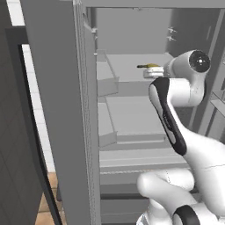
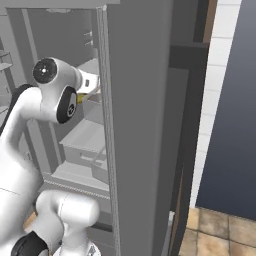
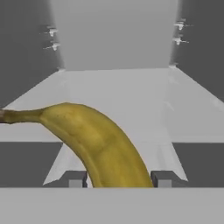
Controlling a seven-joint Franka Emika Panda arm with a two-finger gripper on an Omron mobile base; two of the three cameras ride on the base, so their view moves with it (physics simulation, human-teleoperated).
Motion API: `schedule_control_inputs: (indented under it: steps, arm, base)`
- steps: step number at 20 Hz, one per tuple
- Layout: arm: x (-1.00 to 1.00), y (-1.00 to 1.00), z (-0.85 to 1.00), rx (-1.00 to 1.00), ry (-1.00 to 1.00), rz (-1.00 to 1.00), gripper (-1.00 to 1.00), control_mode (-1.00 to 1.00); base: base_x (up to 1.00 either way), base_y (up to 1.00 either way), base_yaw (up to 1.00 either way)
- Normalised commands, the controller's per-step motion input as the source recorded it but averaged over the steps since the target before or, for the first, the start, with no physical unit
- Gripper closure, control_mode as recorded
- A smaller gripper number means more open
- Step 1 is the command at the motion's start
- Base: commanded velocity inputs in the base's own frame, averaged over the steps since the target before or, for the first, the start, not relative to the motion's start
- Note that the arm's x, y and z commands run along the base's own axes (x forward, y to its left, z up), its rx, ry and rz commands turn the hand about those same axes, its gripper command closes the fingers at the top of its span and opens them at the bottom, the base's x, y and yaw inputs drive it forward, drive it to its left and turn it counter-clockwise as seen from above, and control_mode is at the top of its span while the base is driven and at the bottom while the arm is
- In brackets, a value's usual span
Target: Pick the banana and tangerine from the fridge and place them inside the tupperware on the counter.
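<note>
The fridge (image 1: 132, 116) stands open, and my arm reaches in over its upper shelf (image 3: 118, 87). In the hand view the yellow banana (image 3: 96, 140) curves up from between my two fingertips, its brown stem pointing left. My gripper (image 3: 119, 179) is shut on the banana's lower end, with a fingertip (image 3: 74, 178) pressed against each side. From the left base view the banana (image 1: 148, 66) shows just past my wrist, over the shelf. The right base view catches a bit of the banana (image 2: 82, 96) beside the hand. The tangerine, the tupperware and the counter are out of view.
The open fridge door (image 1: 57, 110) stands close on the left, and the fridge's side wall (image 2: 140, 125) on the right. Lower grey shelves (image 1: 132, 151) lie under my arm. Door racks (image 1: 217, 101) hang at the right. The shelf's back wall (image 3: 113, 35) is a short way ahead.
</note>
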Motion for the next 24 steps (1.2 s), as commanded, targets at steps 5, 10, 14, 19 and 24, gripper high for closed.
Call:
schedule_control_inputs:
  steps: [5,10,14,19,24]
  arm:
    - [-0.77,0.00,0.17,0.00,0.06,0.00,1.00,-1.00]
    - [-0.71,0.00,0.19,0.00,0.05,0.00,1.00,-1.00]
    - [-0.70,0.00,0.03,0.00,0.02,0.00,1.00,-1.00]
    - [-0.54,0.02,0.00,0.00,0.17,0.00,1.00,-1.00]
    - [-0.09,0.02,-0.02,0.00,0.05,0.00,1.00,1.00]
  base:
    - [0.00,0.00,0.00]
    - [0.00,0.00,0.00]
    - [0.00,0.00,0.00]
    - [0.00,0.00,0.00]
    - [-0.36,0.18,0.00]
